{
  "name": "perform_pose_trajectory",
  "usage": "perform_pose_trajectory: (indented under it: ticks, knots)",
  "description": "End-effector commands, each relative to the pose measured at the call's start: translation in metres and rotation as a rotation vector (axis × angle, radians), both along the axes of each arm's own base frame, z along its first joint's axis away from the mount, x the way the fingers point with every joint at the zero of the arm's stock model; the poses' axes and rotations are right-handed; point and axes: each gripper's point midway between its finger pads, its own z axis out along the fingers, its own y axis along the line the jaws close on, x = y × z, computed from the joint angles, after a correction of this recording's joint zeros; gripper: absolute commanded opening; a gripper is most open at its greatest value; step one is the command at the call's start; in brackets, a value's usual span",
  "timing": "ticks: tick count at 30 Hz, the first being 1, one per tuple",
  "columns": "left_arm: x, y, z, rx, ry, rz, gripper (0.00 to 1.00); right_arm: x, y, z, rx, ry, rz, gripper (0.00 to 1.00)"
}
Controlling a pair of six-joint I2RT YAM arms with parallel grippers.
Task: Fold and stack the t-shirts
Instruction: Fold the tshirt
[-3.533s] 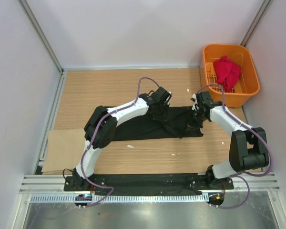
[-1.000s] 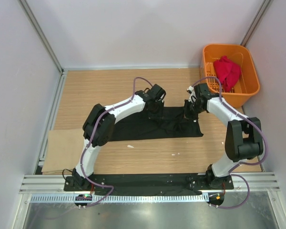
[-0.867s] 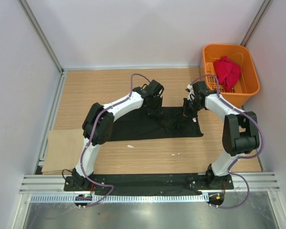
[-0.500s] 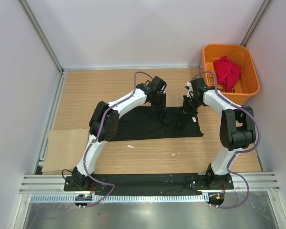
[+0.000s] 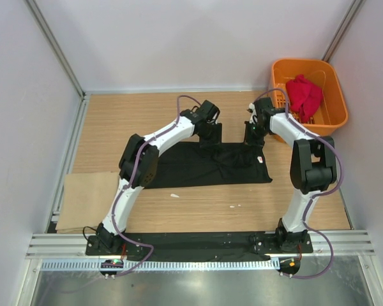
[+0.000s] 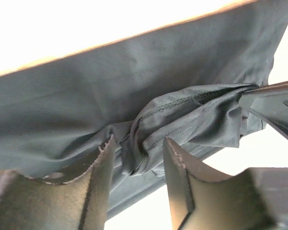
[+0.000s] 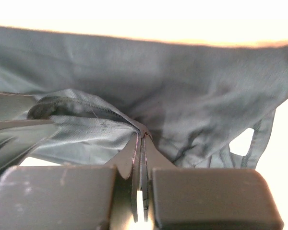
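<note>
The black t-shirt (image 5: 191, 169) lies spread on the wooden table, bunched along its far edge. My left gripper (image 5: 212, 138) is at that far edge. In the left wrist view it (image 6: 139, 142) is open, and a gathered fold of the shirt (image 6: 86, 81) lies just beyond its fingertips. My right gripper (image 5: 251, 136) is at the shirt's far right corner. In the right wrist view it (image 7: 141, 136) is shut on a pinched hem of the black shirt (image 7: 182, 81). The red t-shirt (image 5: 304, 95) lies crumpled in the orange basket.
The orange slotted basket (image 5: 277, 83) stands at the back right, close to my right arm. A tan cardboard sheet (image 5: 86, 201) lies at the table's front left. A few small white scraps (image 5: 174, 195) lie in front of the black shirt.
Both grippers have moved toward the back of the table, drawing the black shirt's loose upper layer with them. The shirt lies flatter and straighter than before.
</note>
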Motion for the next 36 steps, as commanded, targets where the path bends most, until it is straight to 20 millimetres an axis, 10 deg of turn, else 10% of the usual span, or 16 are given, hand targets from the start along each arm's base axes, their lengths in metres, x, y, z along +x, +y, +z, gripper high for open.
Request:
perform_pose_trajectory:
  ticks: [1, 13, 18, 25, 36]
  knots:
    - [0.019, 0.007, 0.029, -0.014, -0.058, 0.038, 0.47, 0.017, -0.008, 0.007, -0.040, -0.036, -0.001, 0.05]
    - [0.016, 0.033, 0.046, 0.014, -0.103, 0.054, 0.48, 0.053, -0.026, 0.001, -0.124, -0.031, -0.035, 0.14]
    - [0.009, 0.030, 0.045, -0.006, -0.075, 0.041, 0.48, 0.055, -0.030, 0.012, -0.149, -0.047, -0.041, 0.34]
    - [0.002, 0.005, 0.040, -0.125, -0.019, -0.020, 0.49, 0.030, -0.027, 0.037, -0.115, -0.072, -0.003, 0.48]
    - [-0.007, -0.012, 0.008, -0.179, 0.094, -0.048, 0.49, -0.012, -0.013, 0.007, -0.012, -0.015, 0.011, 0.49]
